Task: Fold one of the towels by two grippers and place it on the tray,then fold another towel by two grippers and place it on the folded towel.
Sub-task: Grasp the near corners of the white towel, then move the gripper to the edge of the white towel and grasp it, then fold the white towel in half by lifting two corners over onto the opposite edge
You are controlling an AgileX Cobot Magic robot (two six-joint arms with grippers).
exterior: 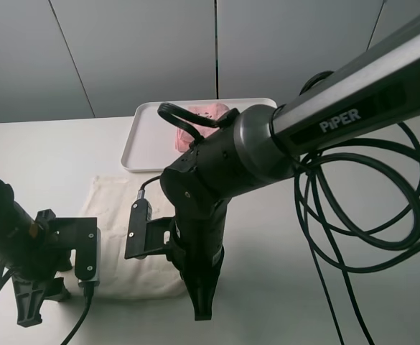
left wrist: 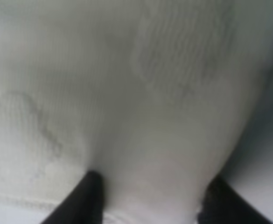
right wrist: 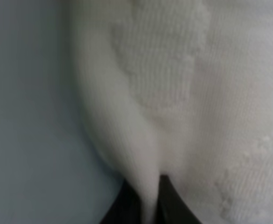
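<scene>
While the pink towel (exterior: 202,115) lies bunched on the white tray (exterior: 141,147), the white towel (exterior: 116,208) is spread on the table (exterior: 44,151) just in front of the tray's near edge, its far corner almost touching that edge. Both arms are down at the side of this towel farthest from the tray.

Seen from the high camera, the left gripper (exterior: 30,302) sits low at the towel's corner that lies farthest from the tray on the left side. Its wrist view is filled with blurred white cloth. Two dark fingertips (left wrist: 92,198) show at the edge of that view, and the jaws stand well apart with a broad band of the towel between them. The hem of the cloth runs close beside one fingertip.

Pointing straight down, the right gripper (exterior: 202,302) is at the towel's edge farthest from the tray on the right side, and the thick black arm above it hides much of the cloth and part of the tray's near rim. In its wrist view the jaws are nearly together, clamped on a thin raised ridge of the white towel that rises between the dark fingers (right wrist: 171,203). Bare table shows on one side of that ridge and more towel on the other.

A black cable (exterior: 382,237) loops over the table to the right of the tray.
</scene>
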